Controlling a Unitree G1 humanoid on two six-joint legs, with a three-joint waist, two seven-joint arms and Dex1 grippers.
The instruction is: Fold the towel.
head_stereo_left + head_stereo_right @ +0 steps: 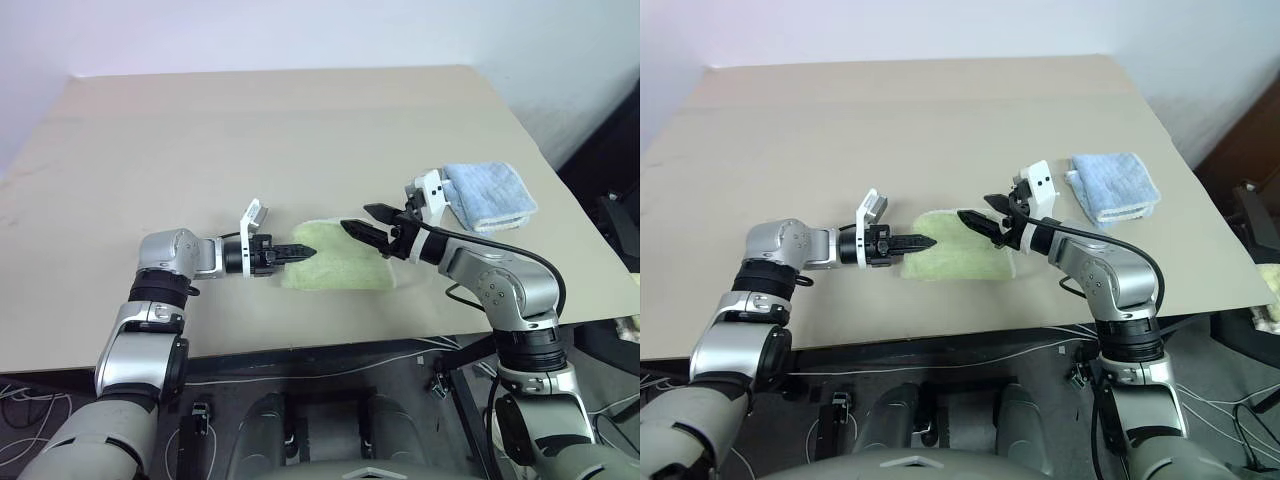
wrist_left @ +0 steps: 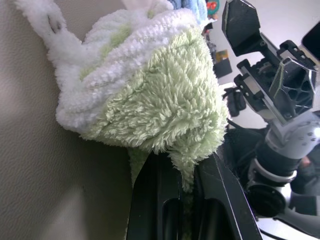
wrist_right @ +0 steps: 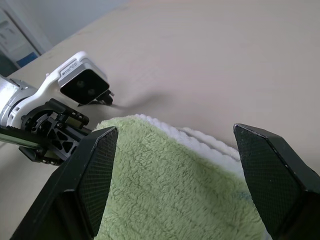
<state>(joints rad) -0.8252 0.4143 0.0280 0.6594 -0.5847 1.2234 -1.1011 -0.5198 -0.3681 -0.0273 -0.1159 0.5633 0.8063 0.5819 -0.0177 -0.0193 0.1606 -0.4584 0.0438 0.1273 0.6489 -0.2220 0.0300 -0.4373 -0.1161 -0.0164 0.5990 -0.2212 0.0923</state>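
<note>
The towel, lime-green terry with white edge trim, lies folded on the tan table near its front edge. My left gripper points sideways at the towel's left edge and is shut on a bunch of the green cloth. The left wrist view shows the pile pinched between the black fingers, with a small white loop beyond. Over the towel's right end, my right gripper hovers open and holds nothing. Its wide-set fingers frame the green cloth below.
A smaller light blue towel lies folded at the table's right side, just behind my right wrist. The table's right edge runs close past it. Bare tabletop stretches to the back and the left.
</note>
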